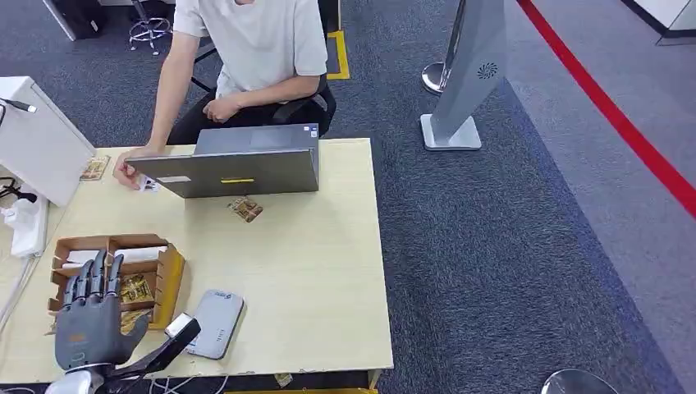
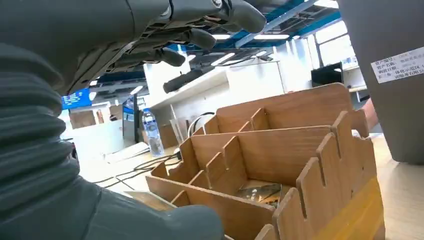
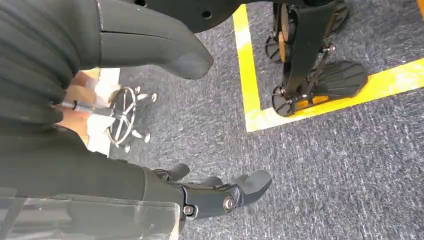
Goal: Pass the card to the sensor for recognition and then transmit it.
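Note:
A wooden divider box (image 1: 168,275) stands at the table's front left, with patterned cards (image 1: 135,289) in one compartment. My left hand (image 1: 90,316) hovers just in front of and over it, fingers spread and holding nothing. In the left wrist view its fingers (image 2: 200,37) stretch above the box (image 2: 280,150) and the cards (image 2: 257,192). A flat grey sensor pad (image 1: 215,322) lies right of the box. One loose card (image 1: 245,209) lies in front of the laptop (image 1: 238,164). My right hand (image 3: 100,150) hangs over the carpet, its fingers (image 3: 220,194) loosely apart and holding nothing.
A person sits behind the table, one hand (image 1: 127,172) resting on a card near the laptop's left end. Another card (image 1: 94,168) lies at the far left beside a white box (image 1: 37,144). A grey stand (image 1: 468,74) rises on the carpet to the right.

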`<state>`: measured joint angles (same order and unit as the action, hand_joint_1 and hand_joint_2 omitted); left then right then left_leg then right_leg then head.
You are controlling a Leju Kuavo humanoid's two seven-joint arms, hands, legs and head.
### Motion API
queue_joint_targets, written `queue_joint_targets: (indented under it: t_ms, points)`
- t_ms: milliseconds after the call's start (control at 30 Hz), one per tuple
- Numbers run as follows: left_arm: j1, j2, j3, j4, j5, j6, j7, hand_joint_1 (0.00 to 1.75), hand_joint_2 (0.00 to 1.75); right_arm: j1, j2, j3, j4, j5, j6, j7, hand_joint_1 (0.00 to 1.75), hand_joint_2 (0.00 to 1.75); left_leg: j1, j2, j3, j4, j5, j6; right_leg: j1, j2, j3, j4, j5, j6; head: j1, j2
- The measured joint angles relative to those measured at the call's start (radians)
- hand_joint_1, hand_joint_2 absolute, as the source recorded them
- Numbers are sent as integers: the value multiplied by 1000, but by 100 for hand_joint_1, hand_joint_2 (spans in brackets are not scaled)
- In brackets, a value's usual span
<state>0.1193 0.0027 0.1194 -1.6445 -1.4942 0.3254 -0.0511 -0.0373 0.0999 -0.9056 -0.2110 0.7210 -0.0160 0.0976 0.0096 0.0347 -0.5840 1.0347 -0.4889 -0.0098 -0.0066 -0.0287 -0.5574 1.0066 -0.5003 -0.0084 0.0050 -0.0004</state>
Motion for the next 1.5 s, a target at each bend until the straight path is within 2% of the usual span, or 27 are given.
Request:
queue_joint_targets:
  t_ms: [567, 1500]
  points:
    - [21, -46, 22, 0, -1, 4, -25, 0, 175, -5, 2, -22, 0, -2, -2, 0, 0, 175, 0, 0, 0, 0, 0, 0, 0, 0, 0, 0, 0, 0, 0, 0]
    - [24, -57, 68, -1, -1, 12, -27, 0, 175, -8, 3, -37, 0, 10, 0, 1, 0, 175, 0, 0, 0, 0, 0, 0, 0, 0, 0, 0, 0, 0, 0, 0]
